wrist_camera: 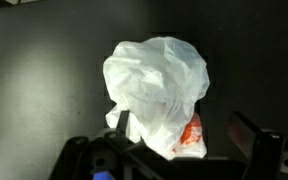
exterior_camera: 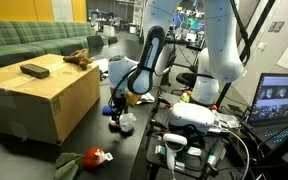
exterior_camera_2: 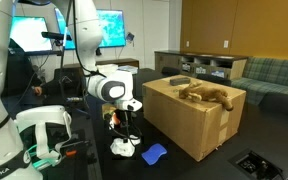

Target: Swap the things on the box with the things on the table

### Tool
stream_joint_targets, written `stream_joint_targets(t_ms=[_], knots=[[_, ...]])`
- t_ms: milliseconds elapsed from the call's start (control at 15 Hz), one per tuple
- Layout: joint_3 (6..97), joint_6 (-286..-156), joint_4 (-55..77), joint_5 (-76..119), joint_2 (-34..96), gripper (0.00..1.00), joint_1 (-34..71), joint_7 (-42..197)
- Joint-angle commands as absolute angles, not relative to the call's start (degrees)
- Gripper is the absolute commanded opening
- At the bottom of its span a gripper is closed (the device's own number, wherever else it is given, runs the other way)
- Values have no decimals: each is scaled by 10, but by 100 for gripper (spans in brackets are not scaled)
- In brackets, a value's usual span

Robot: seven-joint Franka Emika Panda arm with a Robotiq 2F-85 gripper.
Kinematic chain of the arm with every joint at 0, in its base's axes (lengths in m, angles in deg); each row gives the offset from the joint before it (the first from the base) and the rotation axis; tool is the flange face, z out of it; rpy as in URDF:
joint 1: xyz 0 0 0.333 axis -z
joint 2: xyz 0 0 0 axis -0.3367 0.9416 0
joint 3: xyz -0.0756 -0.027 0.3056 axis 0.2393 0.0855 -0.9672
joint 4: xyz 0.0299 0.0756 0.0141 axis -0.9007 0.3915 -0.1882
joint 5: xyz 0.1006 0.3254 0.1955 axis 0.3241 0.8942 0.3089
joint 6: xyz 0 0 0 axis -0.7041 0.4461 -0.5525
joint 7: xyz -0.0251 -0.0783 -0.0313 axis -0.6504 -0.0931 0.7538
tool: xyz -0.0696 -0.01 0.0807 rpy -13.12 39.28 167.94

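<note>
The claw hangs low over the dark desk, just beside the cardboard box that takes up one end of the desk. It is spread wide. In the wrist view its two black fingers stand well apart at the bottom of the frame, and the lower part of a crumpled white plastic bag lies between them. Whether either finger touches the bag I cannot tell. Something orange-red shows through the bag's lower side, too veiled to name. In both exterior views the bag lies on the desk directly under the claw, close to the side wall of the box. On top of the box, a brown plush toy lies near the edge nearest the arm, and a dark flat block rests apart from it on the same top face. A blue sponge lies flat on the desk just beside the bag, near the foot of the box. In an exterior view, a green and red soft toy lies on the desk toward the edge nearest the camera, well apart from the bag. A green sofa stands behind the box.
</note>
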State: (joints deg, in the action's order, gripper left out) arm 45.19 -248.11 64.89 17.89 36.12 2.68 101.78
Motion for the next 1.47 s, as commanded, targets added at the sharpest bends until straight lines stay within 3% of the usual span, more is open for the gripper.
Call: stream_joint_targets(t_ms=[0,467,600,1133,1267,1400], knots=[[463,-2550,658,187,388,100,24,977],[461,-2597,650,208,449,100,25,912],[454,-2591,648,212,452,74,32,899],[402,-2512,636,237,412,12,71,843],[381,-2479,630,249,396,2,85,826],[365,-2439,628,262,368,4,92,813]])
